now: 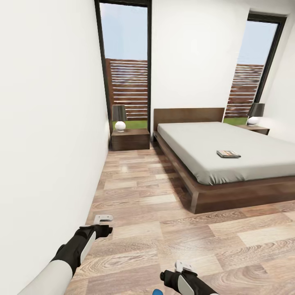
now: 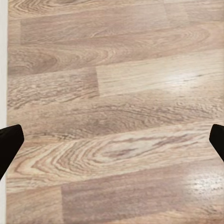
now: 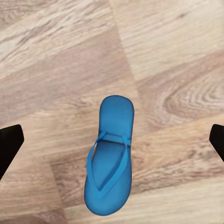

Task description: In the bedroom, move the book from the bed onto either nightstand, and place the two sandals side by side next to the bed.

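The book [image 1: 228,154] lies flat on the bed [image 1: 246,164], on the grey mattress toward its left side. One dark wooden nightstand [image 1: 130,139] stands left of the headboard and another nightstand [image 1: 257,129] right of it. A blue sandal [image 3: 109,158] lies on the plank floor straight below my right gripper [image 1: 183,267], which is open and holds nothing; a bit of the sandal [image 1: 157,291] also peeks in at the head view's bottom edge. My left gripper [image 1: 104,220] hangs open over bare floor near the left wall, its dark fingertips [image 2: 9,144] far apart.
A white wall [image 1: 49,143] runs close along my left. Each nightstand carries a lamp [image 1: 119,118]. Tall windows [image 1: 127,61] stand behind them. An aisle of wood floor [image 1: 139,192] runs between the wall and the bed's dark frame.
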